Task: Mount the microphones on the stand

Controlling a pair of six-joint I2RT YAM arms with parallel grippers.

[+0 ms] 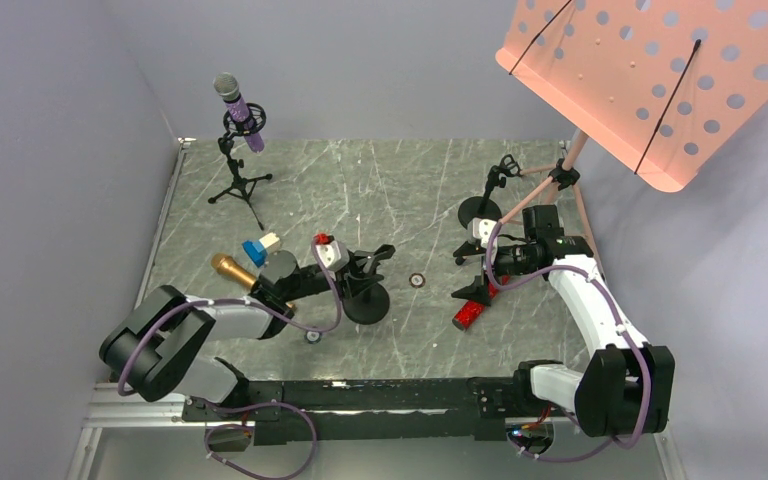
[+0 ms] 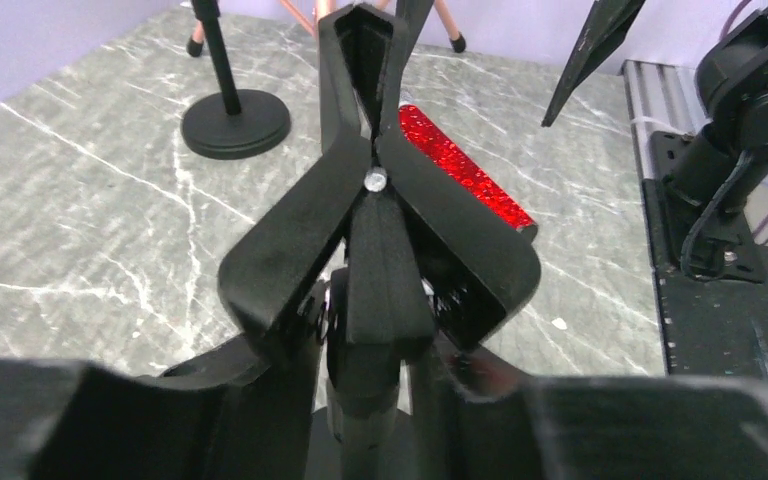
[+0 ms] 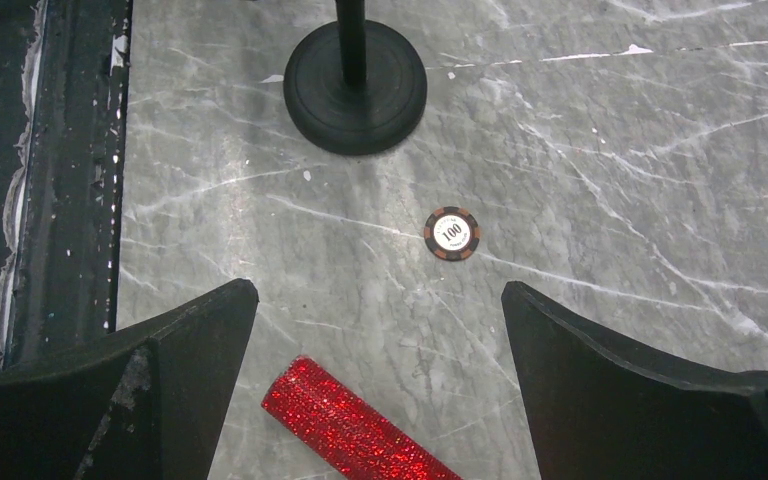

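The purple microphone sits in a tripod stand at the back left. The gold microphone lies on the table by my left arm. The red glitter microphone lies flat at centre right; it also shows in the right wrist view and the left wrist view. My left gripper is shut on the clip neck of a round-base stand; its empty black clip stands open. My right gripper is open well above the red microphone.
A second round-base stand with an empty clip stands behind the right gripper. A pink music stand overhangs the back right. A poker chip lies mid-table. A blue and white block lies near the gold microphone.
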